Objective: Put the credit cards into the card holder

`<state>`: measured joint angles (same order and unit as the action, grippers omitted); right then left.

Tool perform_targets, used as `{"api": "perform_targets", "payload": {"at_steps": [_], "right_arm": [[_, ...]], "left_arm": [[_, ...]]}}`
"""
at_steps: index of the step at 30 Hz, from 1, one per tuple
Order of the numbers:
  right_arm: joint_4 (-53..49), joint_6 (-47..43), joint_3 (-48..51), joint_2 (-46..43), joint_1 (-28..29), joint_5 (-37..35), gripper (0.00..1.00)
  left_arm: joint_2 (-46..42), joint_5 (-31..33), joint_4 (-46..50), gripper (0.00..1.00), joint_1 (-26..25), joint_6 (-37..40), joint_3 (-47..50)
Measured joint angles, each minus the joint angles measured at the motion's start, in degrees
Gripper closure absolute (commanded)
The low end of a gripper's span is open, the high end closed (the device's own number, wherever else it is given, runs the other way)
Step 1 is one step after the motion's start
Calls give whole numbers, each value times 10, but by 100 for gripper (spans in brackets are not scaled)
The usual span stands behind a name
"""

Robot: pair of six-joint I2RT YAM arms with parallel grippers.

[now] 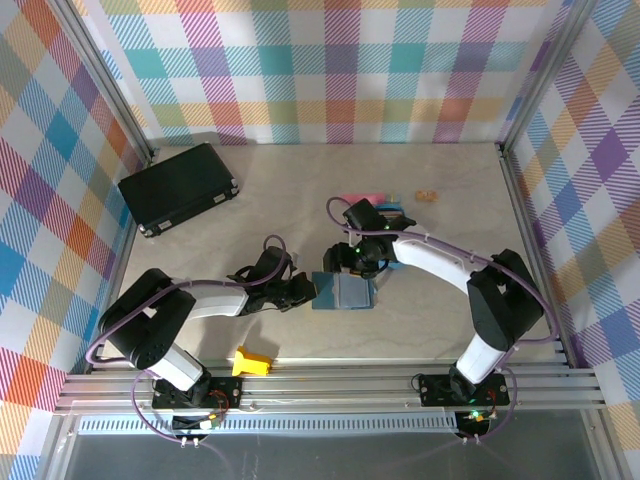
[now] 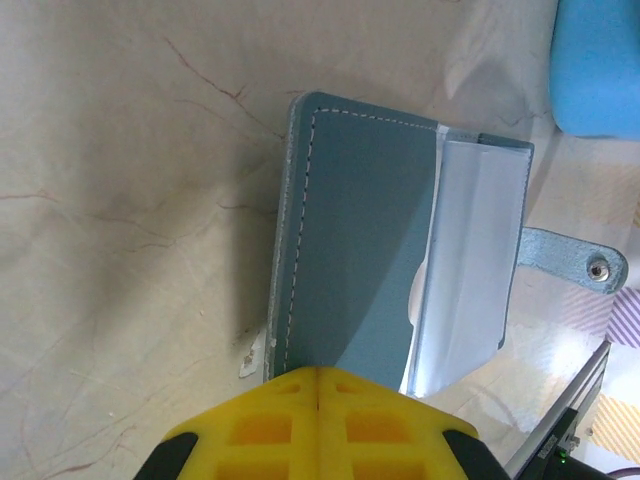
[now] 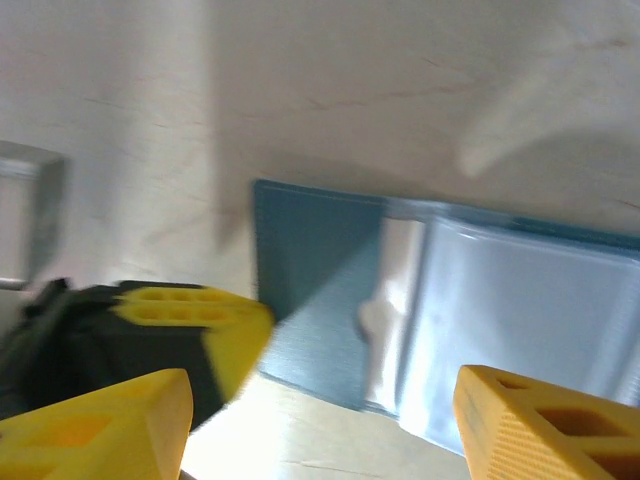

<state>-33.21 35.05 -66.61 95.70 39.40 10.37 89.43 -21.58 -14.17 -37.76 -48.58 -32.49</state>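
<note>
Lying open near the middle of the surface (image 1: 300, 180), the holder (image 1: 343, 291) is seen from above with the left claw (image 1: 303, 290) at its left edge and the right claw (image 1: 350, 268) over its far side. The jaws cannot be judged in that view, and part of the holder is hidden by the right arm. From the left wrist the left claw (image 2: 318, 400) is shown pressed together, its yellow fingers (image 2: 270, 430) meeting in a seam at the holder's near edge. Whether a flap is pinched there cannot be told. That view also gives detail lost from above: the white stitching, a pale clear sleeve (image 2: 470, 270) over the inner pocket, and the snap tab (image 2: 575, 262) sticking out sideways. From the right wrist the right claw (image 3: 320, 430) is seen spread wide above the holder (image 3: 320, 270), with nothing gripped, and the left claw's yellow tip (image 3: 190, 310) is seen at the holder's corner. A blue tray (image 2: 598, 65) lies near the holder and is largely covered by the right arm in the top view. A black case (image 1: 178, 187) sits well apart at the far left, and a yellow block (image 1: 252, 361) lies at the near edge.
</note>
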Motion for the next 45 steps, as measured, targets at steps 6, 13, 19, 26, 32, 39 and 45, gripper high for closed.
{"api": "perform_targets", "payload": {"at_steps": [6, 13, 19, 26, 32, 39, 45], "right_arm": [[-63, -13, -17, 41, 8, -57, 28], [-87, -17, -33, 69, 8, -84, 25], [-91, -17, -33, 84, 8, -85, 23], [-88, -17, -33, 93, 8, -75, 24], [-82, -17, -33, 97, 8, -63, 23], [-82, -17, -33, 100, 8, -63, 23], [-84, -16, -33, 87, 8, -78, 23]], "left_arm": [[3, 0, -15, 100, 0, 0, 0], [13, 0, -26, 100, 0, 0, 0], [13, 0, -26, 100, 0, 0, 1], [17, 0, -36, 100, 0, -2, 2], [19, 0, -43, 100, 0, -3, 3], [20, 0, -44, 100, 0, -7, 5], [20, 0, -49, 100, 0, -12, 9]]}}
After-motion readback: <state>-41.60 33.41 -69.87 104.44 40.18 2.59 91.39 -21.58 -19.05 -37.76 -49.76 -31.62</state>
